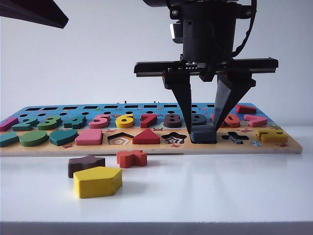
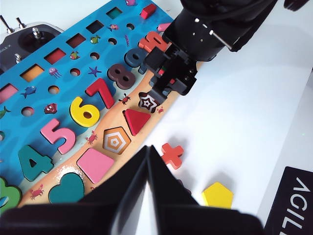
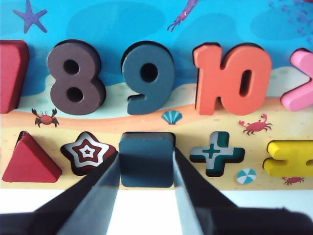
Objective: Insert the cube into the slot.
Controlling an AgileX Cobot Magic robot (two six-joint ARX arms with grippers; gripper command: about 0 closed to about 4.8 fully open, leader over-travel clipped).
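Exterior view, near to far: pentagon (image 1: pixel 97 181) on the table (image 1: pixel 205 196), then the board (image 1: pixel 274 147), where the right gripper (image 1: pixel 203 128) has its fingers clamped on the cube (image 1: pixel 203 133), sitting in the slot. Best press level, then release. Left gripper (image 2: pixel 146 196) hovers clenched, empty.

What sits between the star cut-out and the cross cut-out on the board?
The cube, gripped by the right tool, sits between the star cut-out and cross cut-out; the right wrist view shows it best.
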